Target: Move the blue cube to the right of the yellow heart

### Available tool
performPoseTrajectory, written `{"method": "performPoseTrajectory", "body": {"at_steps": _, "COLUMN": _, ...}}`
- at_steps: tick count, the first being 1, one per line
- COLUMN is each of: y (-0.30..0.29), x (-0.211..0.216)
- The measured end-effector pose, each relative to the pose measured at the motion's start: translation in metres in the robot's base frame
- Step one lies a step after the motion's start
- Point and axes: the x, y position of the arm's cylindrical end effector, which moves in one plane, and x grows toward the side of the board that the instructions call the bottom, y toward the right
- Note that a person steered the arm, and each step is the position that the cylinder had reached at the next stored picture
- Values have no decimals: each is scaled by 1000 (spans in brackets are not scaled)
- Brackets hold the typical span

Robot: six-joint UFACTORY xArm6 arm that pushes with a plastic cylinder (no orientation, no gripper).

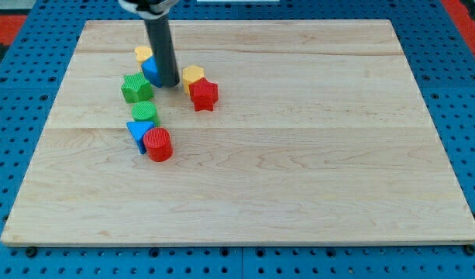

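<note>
blue cube (150, 72): partly hidden, touching the heart, just below it
yellow heart (143, 53): small, near the top left

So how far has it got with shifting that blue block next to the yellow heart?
Nothing looks done yet: the blue cube sits just below the yellow heart, touching it, not yet tucked in under it. In hand: my tip is against the cube's right side. Left: push the cube toward the view's left, in under the yellow heart.
</note>
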Motion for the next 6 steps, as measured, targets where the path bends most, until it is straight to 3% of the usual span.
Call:
{"method": "performPoseTrajectory", "body": {"at_steps": 2, "y": -63, "x": -14}}
{"method": "performPoseTrajectory", "body": {"at_steps": 3, "y": -16, "x": -18}}
{"method": "performPoseTrajectory", "body": {"at_steps": 6, "y": -68, "x": -32}}
